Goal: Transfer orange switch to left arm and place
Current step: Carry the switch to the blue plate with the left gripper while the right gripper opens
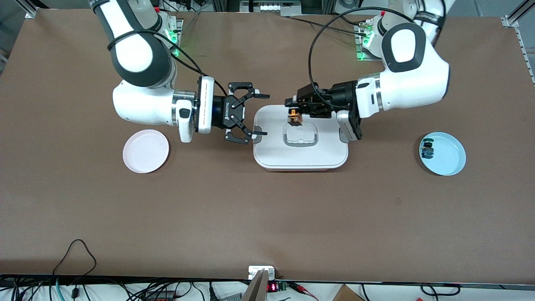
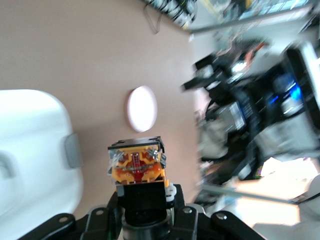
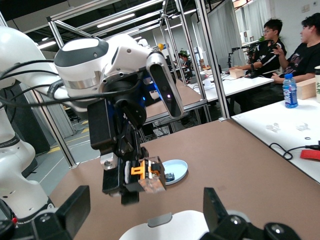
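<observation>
Centre of the front view: left gripper [image 1: 294, 109] is clamped on the orange switch [image 1: 294, 117], held in the air over the box [image 1: 300, 154], its free end toward the right arm; right gripper [image 1: 256, 114], fingers spread, faces it at the box's edge — handover axis runs straight between them

White brand lettering "ROBOTIQ" on black body of right gripper [image 1: 246, 113], front view. Red digits on small display [image 1: 272, 287] at table edge, unreadable.

High front camera, two wrist cameras
</observation>
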